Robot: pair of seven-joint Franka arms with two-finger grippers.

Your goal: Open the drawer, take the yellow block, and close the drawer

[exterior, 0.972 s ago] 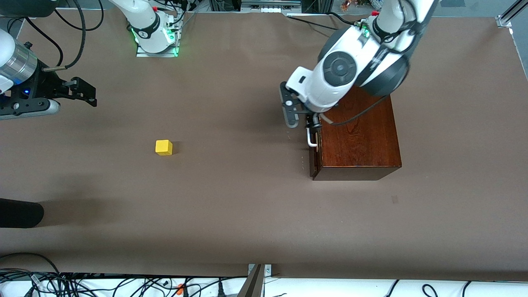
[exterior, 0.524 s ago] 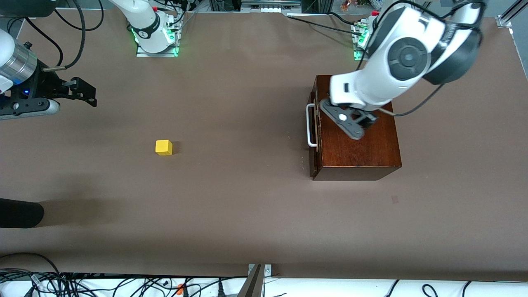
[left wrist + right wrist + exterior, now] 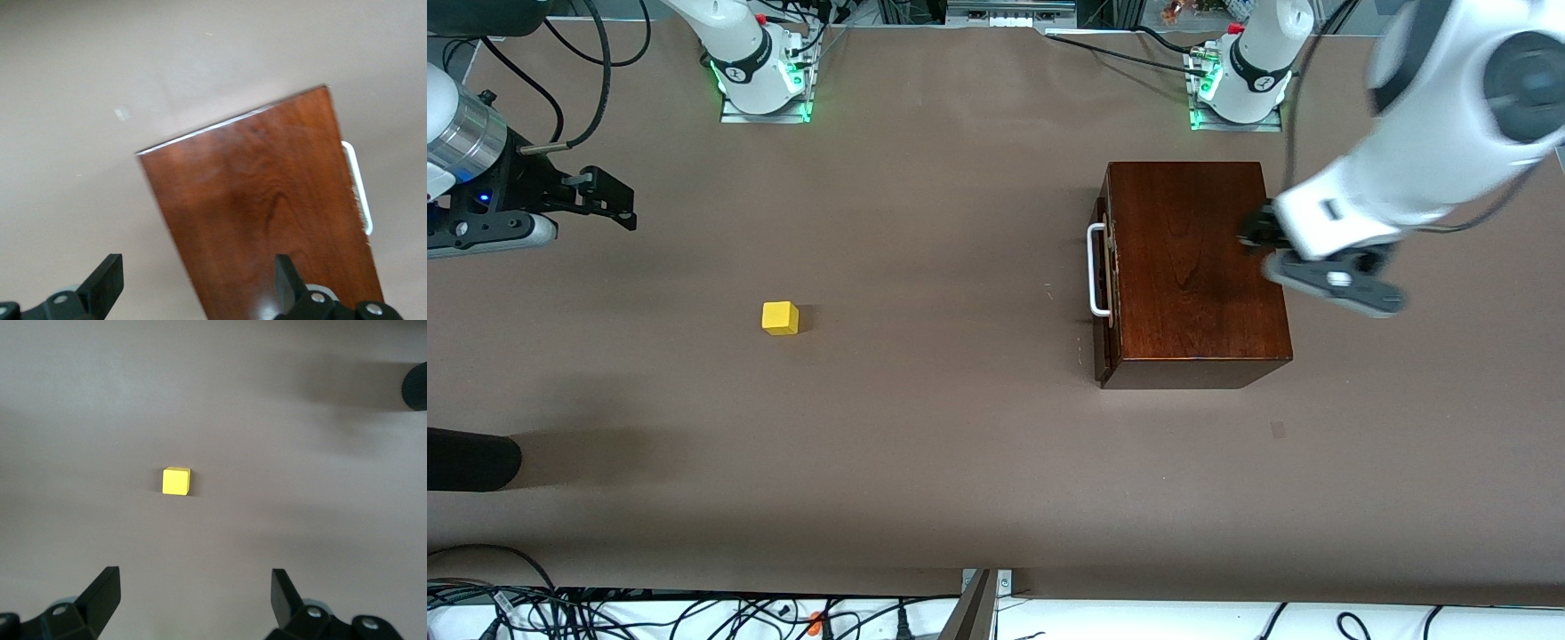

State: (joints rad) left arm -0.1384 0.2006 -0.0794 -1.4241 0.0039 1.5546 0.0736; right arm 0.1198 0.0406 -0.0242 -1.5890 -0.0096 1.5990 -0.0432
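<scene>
Our two arms wear glossy white shells with dark grey round joint caps, one cap showing concentric rings. Each base (image 3: pixel 758 67) is a white column ringed by a black band with a small round emblem, standing on a metal plate lit green at the edges, a red fitting just above. Black cables loop from our bases and trail along the links. The right arm ends in a brushed silver cylinder, a blue light glowing beneath it, then a black bracket. Our left end effector (image 3: pixel 1316 267) and right end effector (image 3: pixel 609 209) carry black angular fingers (image 3: pixel 100 597) on grey, screw-studded mounts.
</scene>
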